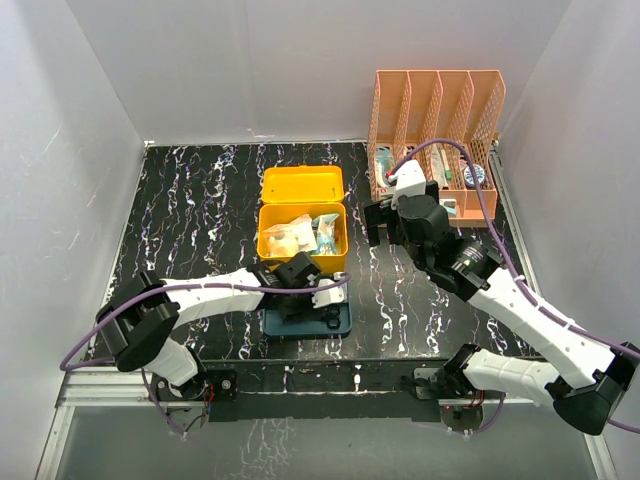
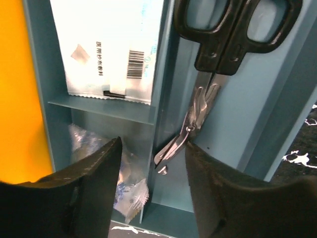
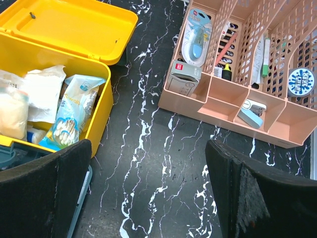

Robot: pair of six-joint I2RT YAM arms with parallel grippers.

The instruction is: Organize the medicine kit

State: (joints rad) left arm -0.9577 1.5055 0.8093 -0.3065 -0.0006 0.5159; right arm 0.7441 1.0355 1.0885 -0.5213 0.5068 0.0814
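The yellow medicine kit (image 1: pixel 303 243) stands open at mid-table with its lid (image 1: pixel 302 185) laid back and packets inside. Its teal insert tray (image 1: pixel 340 322) lies on the table in front of it. My left gripper (image 1: pixel 300 292) hovers low over the tray, open. In the left wrist view the left gripper (image 2: pixel 153 166) has its jaws either side of the blade tips of black-handled scissors (image 2: pixel 233 29), which lie in a tray slot. A white barcoded packet (image 2: pixel 109 49) and small sachets (image 2: pixel 126 186) fill the neighbouring slots. My right gripper (image 1: pixel 378 228) is open and empty above the bare table (image 3: pixel 148 163).
An orange mesh file rack (image 1: pixel 440 140) with stationery stands at the back right, close to the right wrist; it also shows in the right wrist view (image 3: pixel 237 94). A pack of cotton swabs (image 3: pixel 74 111) and white packets lie in the kit (image 3: pixel 106 99). White walls enclose the table.
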